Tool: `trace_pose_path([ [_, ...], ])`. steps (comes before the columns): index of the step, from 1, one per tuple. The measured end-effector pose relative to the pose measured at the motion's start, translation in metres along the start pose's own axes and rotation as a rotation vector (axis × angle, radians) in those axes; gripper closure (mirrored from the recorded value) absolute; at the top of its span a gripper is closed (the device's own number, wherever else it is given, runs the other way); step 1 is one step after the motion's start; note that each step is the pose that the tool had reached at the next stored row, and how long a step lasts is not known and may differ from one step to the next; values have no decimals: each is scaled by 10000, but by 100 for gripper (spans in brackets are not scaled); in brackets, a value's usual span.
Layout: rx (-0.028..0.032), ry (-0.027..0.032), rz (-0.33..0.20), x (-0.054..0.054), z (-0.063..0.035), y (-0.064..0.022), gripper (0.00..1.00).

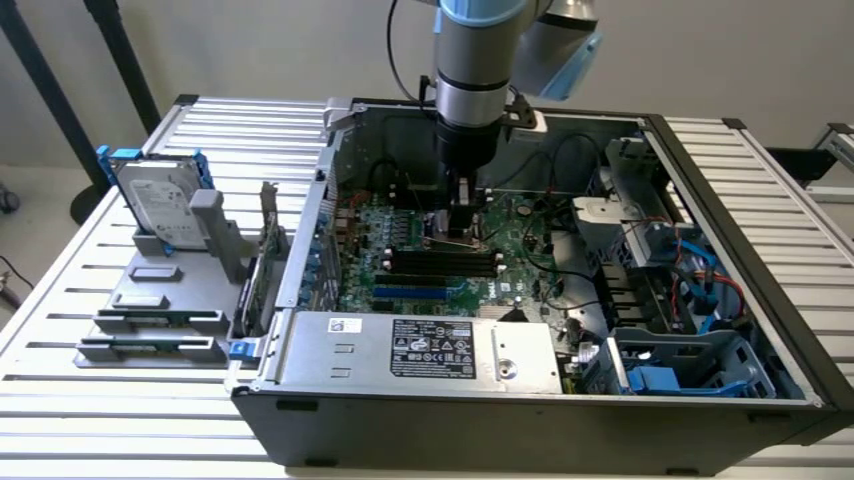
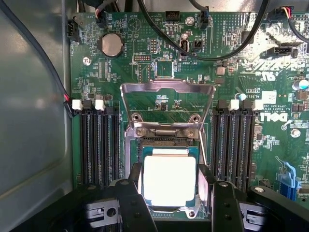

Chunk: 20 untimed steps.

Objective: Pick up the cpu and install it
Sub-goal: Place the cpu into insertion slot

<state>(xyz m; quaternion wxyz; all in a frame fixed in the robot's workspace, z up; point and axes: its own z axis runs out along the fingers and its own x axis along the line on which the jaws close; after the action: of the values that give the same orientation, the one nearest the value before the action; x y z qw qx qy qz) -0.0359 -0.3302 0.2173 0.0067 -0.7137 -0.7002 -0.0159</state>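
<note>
Reaching straight down into the open computer case (image 1: pixel 534 430), the one arm's gripper (image 2: pixel 170 180) is grasping the single cpu (image 2: pixel 169 186) between two fingers (image 2: pixel 134 192), over the socket by the far wall.

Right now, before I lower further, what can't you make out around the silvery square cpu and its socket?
1. Silvery square cpu: seated in or above the metal-framed socket? The wrist view looks straight down; in the exterior view the black gripper blocks it.
2. Socket contacts: hidden under the cpu, wrist view.
3. Cpu's left and right edges: partly covered by the gripper fingers, wrist view.
4. Markings on the cpu's top: washed out by glare, wrist view.
</note>
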Motion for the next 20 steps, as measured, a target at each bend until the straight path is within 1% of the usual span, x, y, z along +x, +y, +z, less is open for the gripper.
trace_pose_path([
  [4,73,6,2,0,5,0,45],
  [5,84,7,2,0,8,0,45],
  [20,90,29,3,-1,66,0,45],
])
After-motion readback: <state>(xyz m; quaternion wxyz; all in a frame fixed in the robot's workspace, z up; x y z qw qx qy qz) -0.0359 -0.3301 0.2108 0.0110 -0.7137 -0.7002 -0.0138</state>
